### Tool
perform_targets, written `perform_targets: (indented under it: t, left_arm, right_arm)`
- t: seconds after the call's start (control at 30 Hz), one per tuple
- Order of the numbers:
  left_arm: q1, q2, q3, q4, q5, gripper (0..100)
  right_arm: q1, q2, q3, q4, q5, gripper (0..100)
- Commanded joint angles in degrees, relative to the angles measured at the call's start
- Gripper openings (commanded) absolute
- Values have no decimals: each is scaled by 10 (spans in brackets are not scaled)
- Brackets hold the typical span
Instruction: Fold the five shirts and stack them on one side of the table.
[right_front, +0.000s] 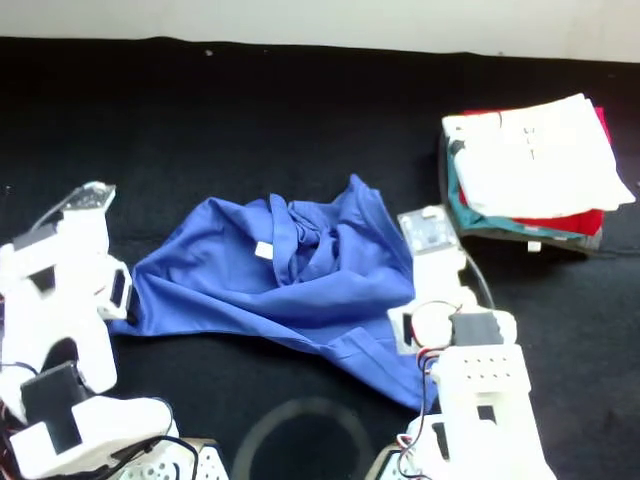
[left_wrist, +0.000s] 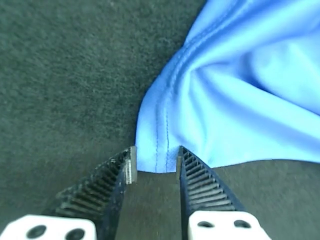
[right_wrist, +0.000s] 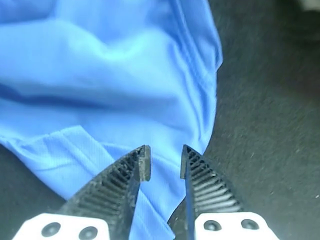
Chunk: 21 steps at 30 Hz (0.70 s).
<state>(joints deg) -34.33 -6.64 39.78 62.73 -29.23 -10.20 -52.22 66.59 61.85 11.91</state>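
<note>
The blue shirt (right_front: 290, 280) lies crumpled mid-table (right_front: 250, 120), not yet folded. The finished stack (right_front: 530, 170) sits well apart on my right, out of the working space. I have my left gripper (left_wrist: 155, 162) at the shirt's left hem corner, jaws a narrow gap apart and holding nothing, with the stitched edge just at the tips. My right gripper (right_wrist: 165, 162) hangs over the opposite edge, likewise parted and empty. I judge both are placed to pinch the two sides and spread the cloth flat.
</note>
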Motion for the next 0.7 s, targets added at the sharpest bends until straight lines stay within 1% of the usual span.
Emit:
perform_targets:
  t: [0.0,0.07,0.2,0.33,0.47,0.57,0.67]
  left_arm:
    - [7,-24,7,-14,20,146]
    - [7,-23,13,-18,33,146]
    - [7,-23,43,-40,33,146]
    - [-22,-26,65,-43,32,144]
    - [-22,-24,65,-47,9,144]
    - [-22,-23,69,-57,9,145]
    - [-36,-25,66,-55,9,146]
  right_arm:
    - [-5,-7,29,3,-5,108]
    - [0,-7,41,4,-3,108]
    - [17,-7,35,7,-2,108]
    - [19,-7,24,28,-2,108]
    - [19,-7,24,29,-2,108]
    - [19,-7,24,29,-2,108]
    - [19,-7,24,29,-2,108]
